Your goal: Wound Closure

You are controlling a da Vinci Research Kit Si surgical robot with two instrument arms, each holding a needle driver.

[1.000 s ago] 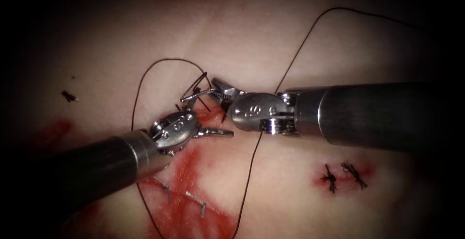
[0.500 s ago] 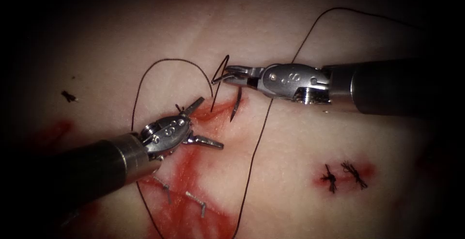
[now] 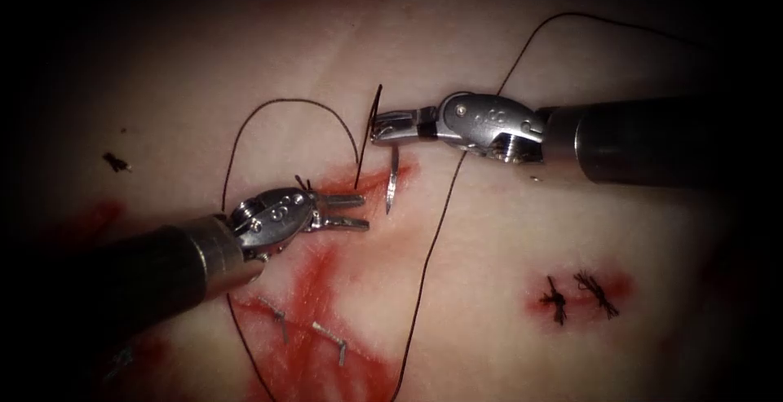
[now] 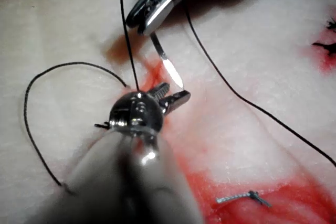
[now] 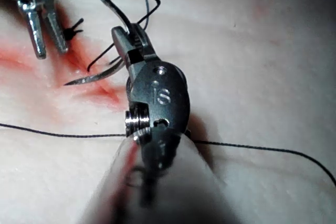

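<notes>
My right tool (image 3: 383, 130) comes in from the right with its jaws shut on the curved needle (image 3: 391, 182) near the middle of its curve. The needle is out of the tissue, its point hanging just over the red-stained cut (image 3: 326, 271). Close up, the needle (image 5: 92, 77) runs free of the surface from the right tool (image 5: 125, 39). My left tool (image 3: 355, 211) lies on the cut's left end, its jaws narrowly open and holding nothing. The needle's point (image 4: 176, 77) sits just beyond the left tool (image 4: 176, 94). Dark thread (image 3: 277, 102) loops left from the needle.
A long strand of thread (image 3: 436, 231) crosses the tissue (image 3: 489, 231) under the right tool's shaft. Two finished knots (image 3: 579, 294) sit right of the cut. Small grey stitches (image 3: 330, 341) lie in the red fluid lower down. A cut thread end (image 3: 117, 161) lies far left.
The right tool lifted the needle up and away from the left tool's jaws and turned it point down. The left tool's jaws went from wide open to narrowly open.
</notes>
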